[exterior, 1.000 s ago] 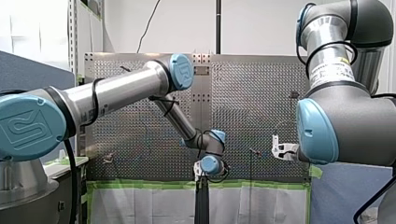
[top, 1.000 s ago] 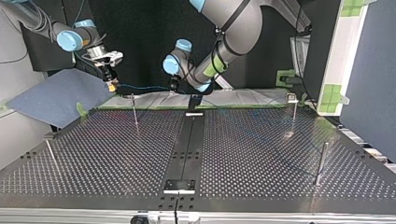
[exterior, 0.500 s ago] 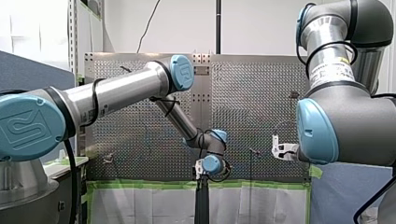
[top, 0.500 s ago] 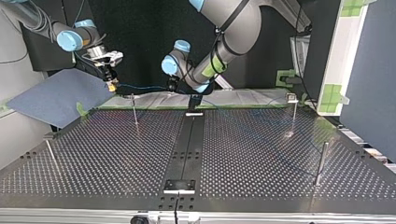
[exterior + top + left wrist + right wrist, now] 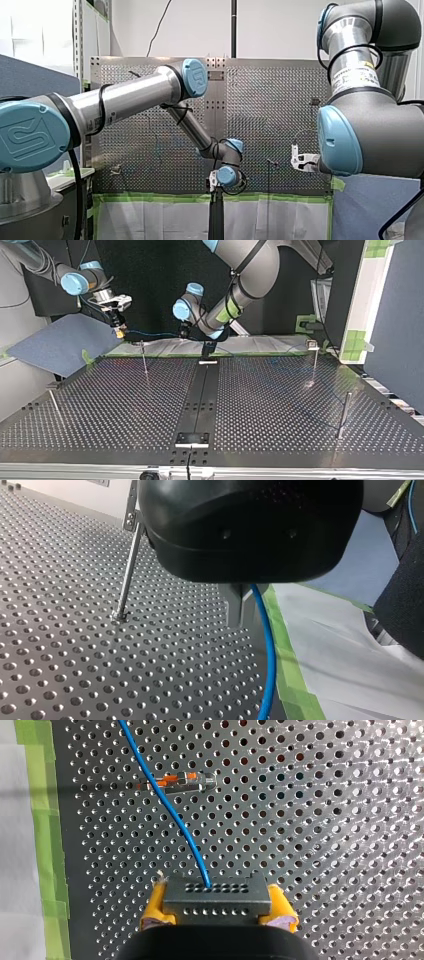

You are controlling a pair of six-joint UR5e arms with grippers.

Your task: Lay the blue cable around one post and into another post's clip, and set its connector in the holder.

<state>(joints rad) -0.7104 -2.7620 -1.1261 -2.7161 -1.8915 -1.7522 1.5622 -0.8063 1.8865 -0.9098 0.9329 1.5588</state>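
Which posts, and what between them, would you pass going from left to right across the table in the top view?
leaning post at the left edge → thin post near the far edge → black centre strip → clip-topped post → thick post at the right edge

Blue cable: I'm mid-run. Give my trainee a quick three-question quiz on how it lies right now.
1. True or false: my right claw grips the grey connector between its yellow pads.
2. In the right wrist view, the blue cable leaving the connector passes across which of these? A: the post with the orange clip. B: the white paper. C: a second connector.
3. Fill the gap: in the left wrist view the cable runs beside the ___ tape at the table's edge.

Key: 1 true; 2 A; 3 green.
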